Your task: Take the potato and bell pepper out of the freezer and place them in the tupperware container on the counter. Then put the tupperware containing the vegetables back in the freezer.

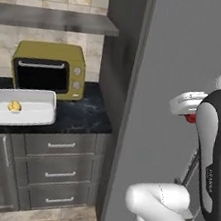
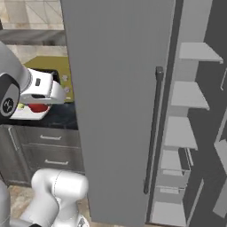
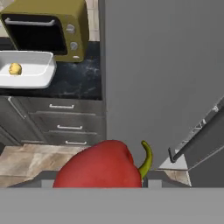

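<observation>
My gripper (image 1: 188, 111) is shut on the red bell pepper (image 1: 191, 118), held in the air in front of the freezer's closed grey door (image 1: 192, 54). In the hand view the bell pepper (image 3: 98, 167) with its green stem sits at the bottom and hides the fingertips. The white tupperware container (image 1: 33, 101) rests on the black counter (image 1: 81, 115) to the left, in front of the olive oven. A small yellow potato (image 1: 14, 106) lies inside it. From the right, the gripper (image 2: 40, 102) and bell pepper (image 2: 39, 107) hang left of the freezer door (image 2: 119, 111), over the counter's edge.
An olive toaster oven (image 1: 51, 68) stands behind the container. Grey drawers (image 1: 58, 167) run under the counter. The freezer's closed door with its long bar handle (image 2: 153, 133) stands left of the open compartment with the grey shelves (image 2: 186, 133). A shelf (image 1: 56, 19) hangs above the oven.
</observation>
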